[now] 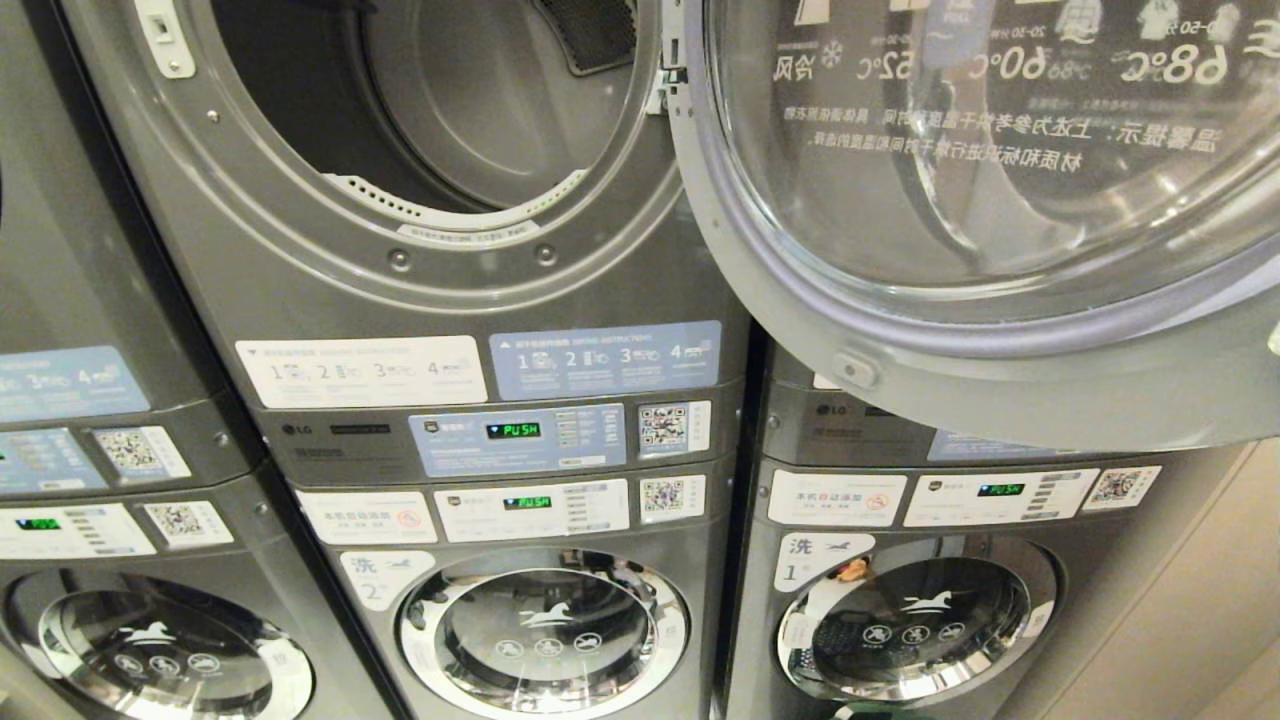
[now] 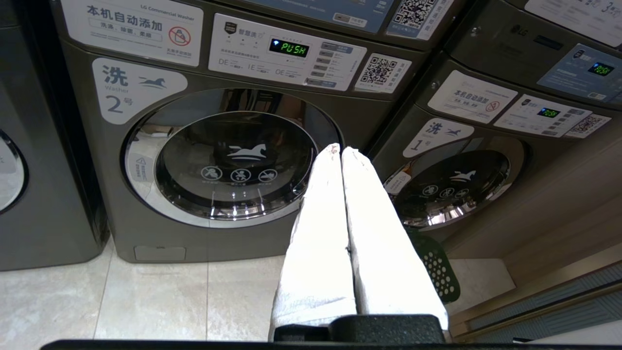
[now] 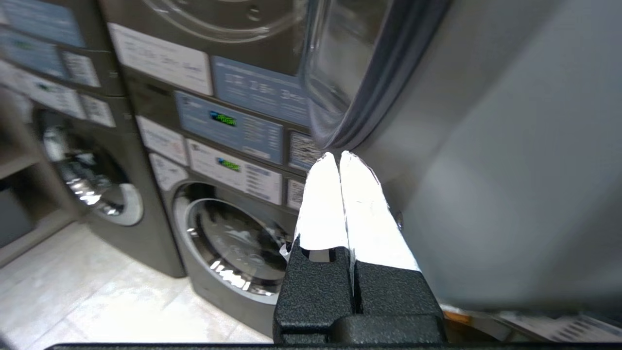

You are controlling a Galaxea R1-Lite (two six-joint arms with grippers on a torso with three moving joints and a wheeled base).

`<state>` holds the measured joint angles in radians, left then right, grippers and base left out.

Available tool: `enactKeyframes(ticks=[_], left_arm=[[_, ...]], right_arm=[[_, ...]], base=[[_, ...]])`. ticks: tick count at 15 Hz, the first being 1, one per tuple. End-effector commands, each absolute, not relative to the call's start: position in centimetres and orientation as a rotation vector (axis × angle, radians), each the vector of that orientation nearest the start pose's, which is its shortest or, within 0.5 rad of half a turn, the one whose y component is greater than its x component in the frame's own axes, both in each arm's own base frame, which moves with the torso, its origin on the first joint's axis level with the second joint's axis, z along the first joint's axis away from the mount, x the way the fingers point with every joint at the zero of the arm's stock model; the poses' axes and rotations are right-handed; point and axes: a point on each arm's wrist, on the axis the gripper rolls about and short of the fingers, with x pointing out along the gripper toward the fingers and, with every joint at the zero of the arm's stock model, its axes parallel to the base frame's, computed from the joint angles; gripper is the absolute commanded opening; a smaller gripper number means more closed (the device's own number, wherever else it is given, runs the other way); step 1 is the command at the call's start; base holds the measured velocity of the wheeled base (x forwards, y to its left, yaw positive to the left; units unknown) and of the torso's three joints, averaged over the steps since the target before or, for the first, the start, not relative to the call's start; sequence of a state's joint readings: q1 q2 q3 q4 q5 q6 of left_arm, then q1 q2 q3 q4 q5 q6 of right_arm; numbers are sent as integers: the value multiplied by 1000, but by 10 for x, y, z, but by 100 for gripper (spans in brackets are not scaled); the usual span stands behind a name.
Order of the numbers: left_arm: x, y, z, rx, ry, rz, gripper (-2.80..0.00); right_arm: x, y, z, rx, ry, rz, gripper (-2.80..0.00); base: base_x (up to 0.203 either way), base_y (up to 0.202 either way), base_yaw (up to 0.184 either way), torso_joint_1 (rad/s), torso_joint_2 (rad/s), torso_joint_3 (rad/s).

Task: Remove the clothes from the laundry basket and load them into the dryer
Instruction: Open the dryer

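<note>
Near, down low: left tool [image 2: 338, 149], white fingers pressed together, holding nothing, parked in front of the washers. Just beside it, low by the floor, a bit of dark green holed plastic [image 2: 437, 265], likely the laundry basket's rim. No clothes in sight in any view, so their place, long way and pointing: cannot tell. Likely soft, light and floppy, easy to snag; best pinched at a bunched fold near the middle, so less hangs down.

A little farther, up higher: right tool [image 3: 338, 154], fingers pinched tight too, empty, tip close under the edge of the open dryer door [image 3: 369, 82].

Farther: dryer door [image 1: 980, 200] swung wide to the right, round glass facing out. Behind and left of it, dryer [image 1: 450, 110] mouth open, drum dark and bare. Below, washer number 2 [image 1: 545, 630], door closed.
</note>
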<state>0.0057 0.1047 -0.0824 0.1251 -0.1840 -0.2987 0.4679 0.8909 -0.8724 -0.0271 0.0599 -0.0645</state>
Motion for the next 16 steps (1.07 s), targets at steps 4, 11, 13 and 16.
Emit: enactKeyframes(ticks=[4,11,13,16], left_arm=[[-22,-5,89,-312,164,-171,-280],[-23,-5,90,-309,162,-172,-280],[-23,-5,90,-309,164,-171,-280],[-22,-5,90,-307,168,-168,-280]], right_arm=[[112,44,300,-81,66,329,-280],[163,28,300,-108,-3,121,-280],[157,28,298,-108,-4,129,-280],[148,26,271,-116,65,133,-280]], base=[[0,0,0,0,0,0],[0,0,0,0,0,0],[0,0,0,0,0,0],[0,0,0,0,0,0]])
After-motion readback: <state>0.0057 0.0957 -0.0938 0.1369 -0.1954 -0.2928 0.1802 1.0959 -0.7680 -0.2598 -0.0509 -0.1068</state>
